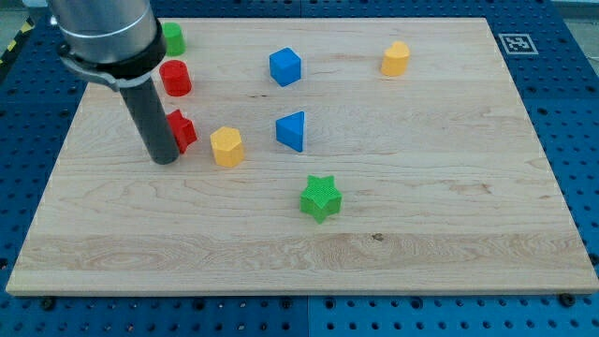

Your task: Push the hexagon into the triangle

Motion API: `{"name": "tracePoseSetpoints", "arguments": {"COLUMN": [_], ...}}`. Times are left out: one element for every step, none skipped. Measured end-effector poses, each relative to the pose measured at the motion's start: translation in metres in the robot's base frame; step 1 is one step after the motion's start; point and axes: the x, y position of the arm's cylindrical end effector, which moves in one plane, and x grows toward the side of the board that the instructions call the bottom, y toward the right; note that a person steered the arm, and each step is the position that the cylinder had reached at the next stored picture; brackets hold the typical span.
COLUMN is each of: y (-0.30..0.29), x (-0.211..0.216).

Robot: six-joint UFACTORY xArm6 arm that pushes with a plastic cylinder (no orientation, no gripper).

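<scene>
On a wooden board [421, 187], my tip [165, 159] holds nothing, partly hiding a red block [182, 130], perhaps a star. The yellow hexagon [226, 147] sits just right, near the blue triangle [292, 130].

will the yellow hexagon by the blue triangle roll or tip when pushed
The yellow hexagon probably slides rather than rolls: it sits squat on a flat face. Pushed off-centre by my tip, it may spin past the blue triangle.
</scene>
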Motion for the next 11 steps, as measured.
{"name": "tracePoseSetpoints", "arguments": {"y": [0.000,0.000,0.000,0.021,0.069,0.082,0.070,0.059,0.099,0.167,0.226], "x": [-0.016,-0.026,-0.028,0.007,0.024,0.022,0.012,0.001,0.000,-0.012,-0.019]}}
